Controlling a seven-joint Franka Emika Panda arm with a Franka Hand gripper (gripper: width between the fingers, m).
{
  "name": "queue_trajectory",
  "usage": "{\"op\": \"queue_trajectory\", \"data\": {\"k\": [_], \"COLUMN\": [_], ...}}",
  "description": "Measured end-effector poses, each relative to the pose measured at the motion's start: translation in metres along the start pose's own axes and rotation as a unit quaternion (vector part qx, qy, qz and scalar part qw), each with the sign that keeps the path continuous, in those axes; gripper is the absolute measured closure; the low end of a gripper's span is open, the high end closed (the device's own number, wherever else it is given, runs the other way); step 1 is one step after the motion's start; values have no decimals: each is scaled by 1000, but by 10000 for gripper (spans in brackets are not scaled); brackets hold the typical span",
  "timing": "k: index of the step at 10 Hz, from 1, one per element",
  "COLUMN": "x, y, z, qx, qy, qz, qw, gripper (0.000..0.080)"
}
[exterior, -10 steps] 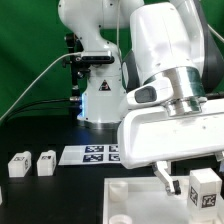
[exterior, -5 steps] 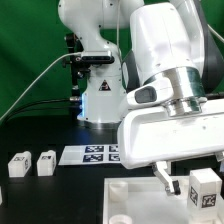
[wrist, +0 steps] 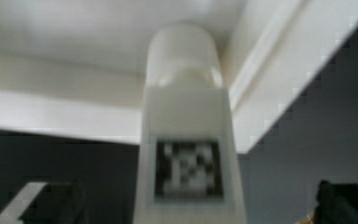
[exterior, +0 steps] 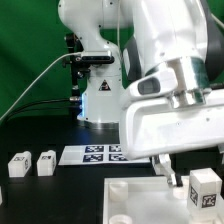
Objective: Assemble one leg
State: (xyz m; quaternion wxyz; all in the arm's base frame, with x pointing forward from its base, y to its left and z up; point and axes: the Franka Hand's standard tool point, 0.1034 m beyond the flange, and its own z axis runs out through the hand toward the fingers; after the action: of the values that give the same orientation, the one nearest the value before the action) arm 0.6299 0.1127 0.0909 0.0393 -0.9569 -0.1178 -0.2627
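I read no words, numbers or brands. Only black-and-white square tags show in the exterior view: several on the marker board (exterior: 95, 154), one each on the far-left leg (exterior: 18, 164) and the next leg (exterior: 46, 161), and two on the lower-right leg (exterior: 205, 187).

- Exterior view, 8 o'clock: outer leg (exterior: 18, 164) and inner leg (exterior: 45, 162) stand close together; bare table (exterior: 60, 195) lies open toward 7.
- 5 o'clock: tray piece (exterior: 125, 205) and third leg (exterior: 205, 188) crowd the way.
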Motion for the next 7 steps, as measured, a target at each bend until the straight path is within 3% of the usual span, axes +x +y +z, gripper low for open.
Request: {"op": "queue_trajectory", "data": {"k": [1,5,7], "x": [0,3,18], "y": [3,-2,0], "z": [1,0,5], "qx": [0,40,42], "qy": [-9,-219,-222], "qz": [2,10,11], "qw": [1000,975,974], "gripper": [150,150,150]}}
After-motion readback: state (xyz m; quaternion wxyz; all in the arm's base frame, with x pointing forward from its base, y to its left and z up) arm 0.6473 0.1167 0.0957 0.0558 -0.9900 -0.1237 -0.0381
